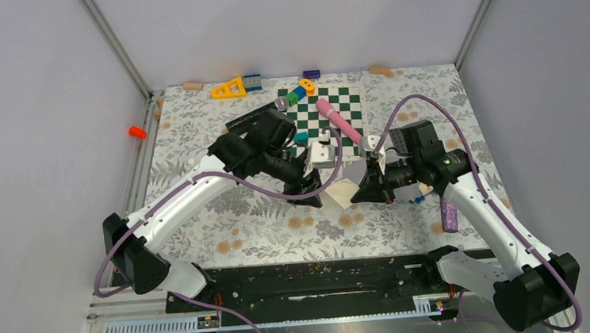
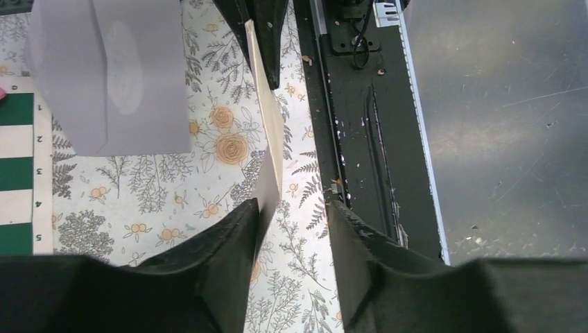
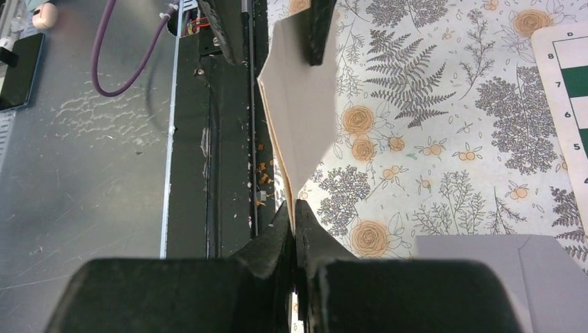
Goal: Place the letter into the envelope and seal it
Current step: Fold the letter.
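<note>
The letter, a cream folded sheet, hangs on edge above the floral tablecloth between my two grippers. My right gripper is shut on one corner of the letter. My left gripper is open at the opposite end. There the letter rests against the inner face of one finger, with a clear gap to the other. The light grey envelope lies flat on the cloth beside them, and a corner of the envelope shows in the right wrist view. In the top view the arms hide most of it.
A green-and-white checkered mat with a pink marker on it lies behind the grippers. Toy blocks, including a yellow triangle, line the far edge. A purple object lies by the right arm. The black base rail runs along the near edge.
</note>
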